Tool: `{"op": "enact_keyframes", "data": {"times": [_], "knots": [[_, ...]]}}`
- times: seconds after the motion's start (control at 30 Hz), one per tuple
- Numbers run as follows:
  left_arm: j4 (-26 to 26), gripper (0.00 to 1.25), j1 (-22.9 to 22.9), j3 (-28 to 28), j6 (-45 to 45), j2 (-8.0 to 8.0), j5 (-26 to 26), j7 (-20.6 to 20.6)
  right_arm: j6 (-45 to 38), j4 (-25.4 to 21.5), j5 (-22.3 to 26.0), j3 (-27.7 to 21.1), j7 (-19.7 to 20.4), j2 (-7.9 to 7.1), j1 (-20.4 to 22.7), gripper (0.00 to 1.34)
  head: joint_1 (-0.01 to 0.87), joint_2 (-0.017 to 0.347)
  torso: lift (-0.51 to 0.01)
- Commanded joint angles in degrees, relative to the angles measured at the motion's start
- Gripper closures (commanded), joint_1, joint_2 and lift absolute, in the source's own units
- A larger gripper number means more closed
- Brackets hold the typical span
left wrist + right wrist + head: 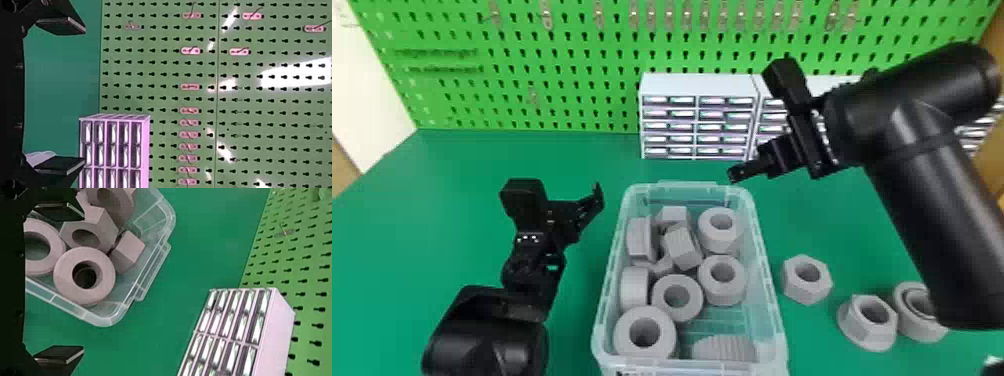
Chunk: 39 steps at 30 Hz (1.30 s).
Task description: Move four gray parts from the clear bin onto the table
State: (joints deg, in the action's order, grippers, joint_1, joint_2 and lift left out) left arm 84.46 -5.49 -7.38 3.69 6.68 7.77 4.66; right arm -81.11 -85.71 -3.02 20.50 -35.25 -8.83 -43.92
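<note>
While the black left gripper (599, 196) gapes near the clear plastic bin (766, 270), the black right gripper (735, 174) hovers spread by its far rim.

We note a green pegboard (557, 65) bearing metal hooks (547, 15); white drawer cabinets (699, 90) stand before it.

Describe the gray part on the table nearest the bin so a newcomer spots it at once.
Find the clear bin, then the green table to the robot's right of it. The closest gray part there is a plain hexagon, unlike the flanged nut and the round part beyond it.
</note>
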Motion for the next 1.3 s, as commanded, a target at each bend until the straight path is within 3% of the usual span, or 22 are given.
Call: {"op": "enact_keyframes", "data": {"times": [0.0,0.93,1.27], "knots": [[0.0,0.12,-0.14,-0.09,0.0,0.0,-0.04,0.0,2.44,3.09,1.18,2.0,0.0,0.39,-1.17,0.11,0.693,0.072,-0.052],[0.0,0.12,-0.75,-0.09,0.0,0.0,-0.12,0.0,11.85,18.65,6.63,11.49,0.0,1.01,-3.8,0.11,0.693,0.072,-0.052],[0.0,0.12,-0.75,-0.18,0.0,0.0,-0.12,0.0,14.57,21.11,6.28,13.86,0.0,0.57,-3.89,0.11,0.693,0.072,-0.052]]}}
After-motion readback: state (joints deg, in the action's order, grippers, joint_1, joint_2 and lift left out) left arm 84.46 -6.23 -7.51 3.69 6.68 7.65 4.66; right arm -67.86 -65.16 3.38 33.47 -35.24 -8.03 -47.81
